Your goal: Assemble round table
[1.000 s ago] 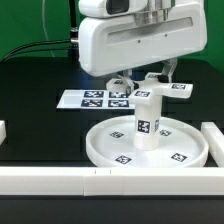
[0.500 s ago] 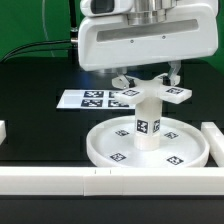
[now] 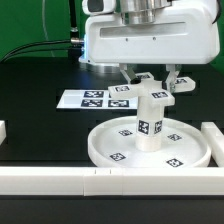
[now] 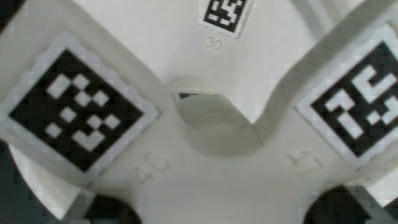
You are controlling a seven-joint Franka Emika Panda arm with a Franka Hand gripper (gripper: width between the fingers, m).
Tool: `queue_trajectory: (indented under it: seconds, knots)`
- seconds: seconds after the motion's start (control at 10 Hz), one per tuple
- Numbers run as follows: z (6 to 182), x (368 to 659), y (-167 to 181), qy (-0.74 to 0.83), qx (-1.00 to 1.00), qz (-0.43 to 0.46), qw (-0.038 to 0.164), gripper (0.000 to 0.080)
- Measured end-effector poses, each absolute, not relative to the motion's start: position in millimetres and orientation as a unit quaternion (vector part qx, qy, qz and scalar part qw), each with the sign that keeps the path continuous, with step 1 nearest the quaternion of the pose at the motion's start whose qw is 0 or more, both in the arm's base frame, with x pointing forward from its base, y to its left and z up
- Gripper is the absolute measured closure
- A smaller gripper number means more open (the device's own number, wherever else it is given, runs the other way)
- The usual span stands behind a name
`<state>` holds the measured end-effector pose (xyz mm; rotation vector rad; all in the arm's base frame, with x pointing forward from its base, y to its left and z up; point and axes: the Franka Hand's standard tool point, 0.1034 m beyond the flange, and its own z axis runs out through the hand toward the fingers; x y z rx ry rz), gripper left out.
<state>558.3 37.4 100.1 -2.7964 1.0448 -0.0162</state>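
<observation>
The round disc [image 3: 103,150] lies flat on the black table near the front. The short cylinder leg [image 3: 150,122] stands upright at its centre. My gripper [image 3: 152,76] is shut on the cross-shaped piece [image 3: 181,85] and holds it level just above the leg's top; I cannot tell whether they touch. In the wrist view the cross-shaped piece [image 4: 80,95] fills the picture with its tagged arms and the gap between two of them. My gripper [image 4: 231,206] holds it across its middle, with a dark fingertip [image 4: 107,208] on each side.
The marker board [image 3: 95,98] lies behind the disc towards the exterior view's left. White border blocks run along the front edge [image 3: 50,180], at the right [image 3: 214,135] and at the left [image 3: 3,130]. A green wall stands behind.
My gripper has turned with the cross-shaped piece, which is still at the same height over the leg. Disc and leg have turned a little.
</observation>
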Motion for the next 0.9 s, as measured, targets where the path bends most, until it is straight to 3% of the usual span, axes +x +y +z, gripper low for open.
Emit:
queue_trajectory:
  seconds: [0.4,0.9]
  knots:
    - [100.1,558.4,37.1,0.452,-0.888,0.004,0.081,0.0353]
    - [100.1,561.9,36.6,0.681,-0.724,0.018,0.111,0.0353]
